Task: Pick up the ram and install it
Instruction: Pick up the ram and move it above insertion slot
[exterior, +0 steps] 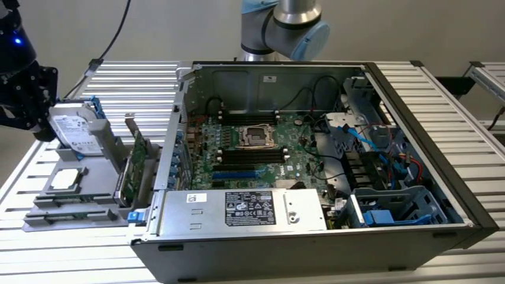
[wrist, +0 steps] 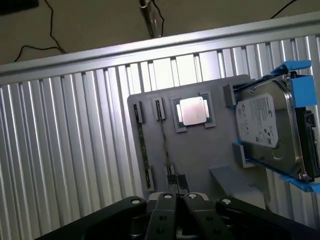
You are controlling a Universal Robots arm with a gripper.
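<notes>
Two thin ram sticks stand edge-on in slots of a grey holder plate (wrist: 200,155). One ram stick (wrist: 143,150) sits nearer the plate's edge, and the other ram stick (wrist: 165,142) runs toward my fingertips. My gripper (wrist: 178,199) hovers above the end of that second stick, its fingers together and holding nothing. In the exterior view the gripper (exterior: 22,89) hangs at the far left, above the holder plate (exterior: 67,210). The open computer case (exterior: 316,165) shows long black memory slots (exterior: 252,155) beside the processor socket (exterior: 256,136).
On the holder plate lie a processor chip (wrist: 192,111) and a hard drive (wrist: 265,130) in a blue caddy. A green expansion card (exterior: 136,165) with a metal bracket stands between the plate and the case wall. Ribbed metal table (wrist: 65,150) surrounds everything. The power supply (exterior: 245,210) fills the case's near side.
</notes>
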